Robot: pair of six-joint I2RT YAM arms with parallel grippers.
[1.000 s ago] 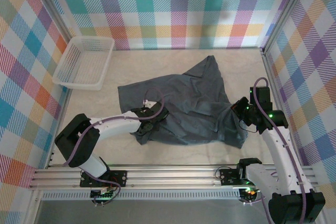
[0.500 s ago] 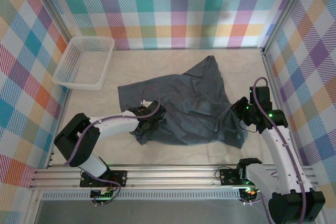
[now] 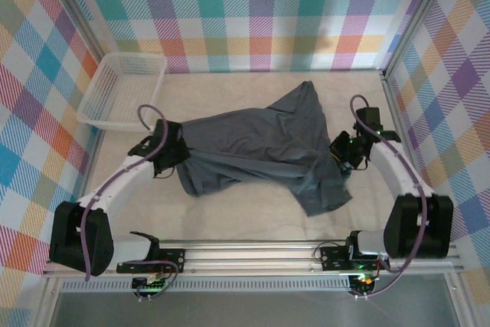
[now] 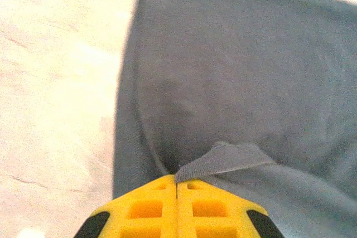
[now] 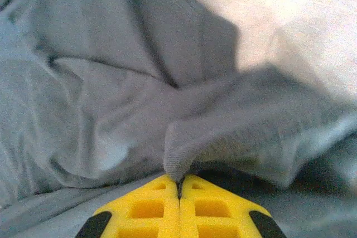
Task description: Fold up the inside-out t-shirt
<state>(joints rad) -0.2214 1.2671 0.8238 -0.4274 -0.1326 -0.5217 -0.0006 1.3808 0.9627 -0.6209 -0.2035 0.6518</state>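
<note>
The t-shirt [image 3: 253, 147] could slip out, because each gripper pinches only a tiny bit of cloth. If the arms pull apart too hard, a little fold may pop free. Then that side of the shirt would drop in a heap on the table [image 3: 230, 216]. The loose part beside the right gripper [image 5: 179, 181] could also flop over the wrong way.

The left gripper [image 4: 177, 184] is pressed tight together, with a small grey flap of the shirt's edge squeezed in it. The right gripper is pressed together too, pinching a thin fold of cloth. The shirt stretches from one gripper across to the other, over the table.
</note>
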